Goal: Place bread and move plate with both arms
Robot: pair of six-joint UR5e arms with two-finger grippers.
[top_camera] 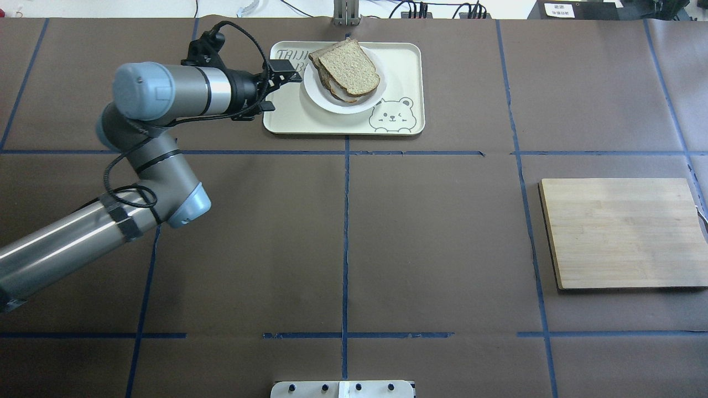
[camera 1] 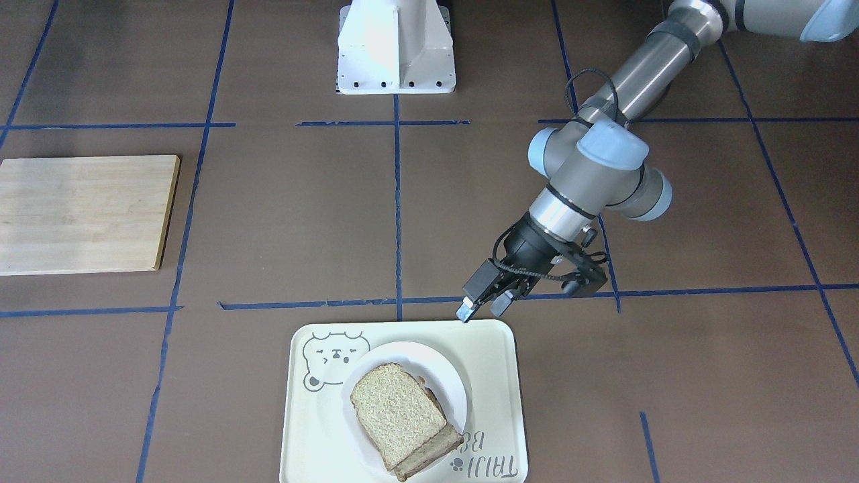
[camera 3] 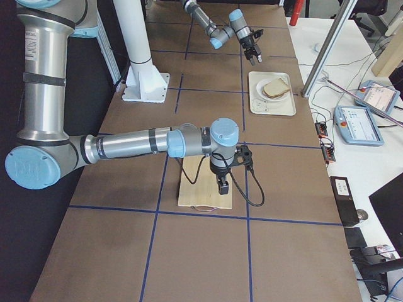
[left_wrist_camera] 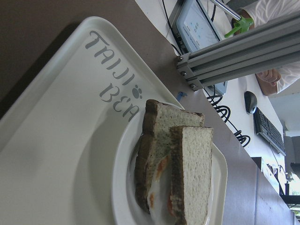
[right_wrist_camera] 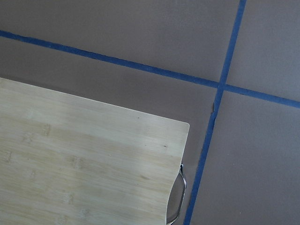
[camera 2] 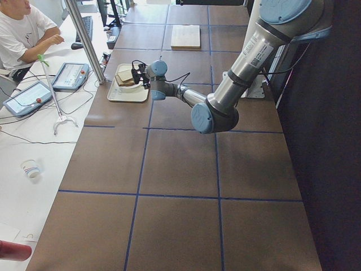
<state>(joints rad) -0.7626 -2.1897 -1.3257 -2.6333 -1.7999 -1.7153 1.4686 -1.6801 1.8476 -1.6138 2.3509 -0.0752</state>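
Note:
The speckled bread (camera 1: 396,406) lies on top of a stack on the small white plate (camera 1: 439,365), which sits on the cream bear tray (camera 1: 496,402). In the left wrist view the bread (left_wrist_camera: 194,168) leans on a slice with egg under it, on the plate (left_wrist_camera: 122,187). My left gripper (camera 1: 483,307) is open and empty, just off the tray's edge, apart from the plate; overhead it (top_camera: 276,83) sits at the tray's left side. My right gripper (camera 3: 221,187) hangs over the cutting board; I cannot tell if it is open or shut.
A wooden cutting board (top_camera: 622,232) lies on the robot's right side of the table; its corner and metal handle show in the right wrist view (right_wrist_camera: 84,164). The robot's white base (camera 1: 396,47) stands mid-table. An operator (camera 2: 22,28) sits beyond the tray.

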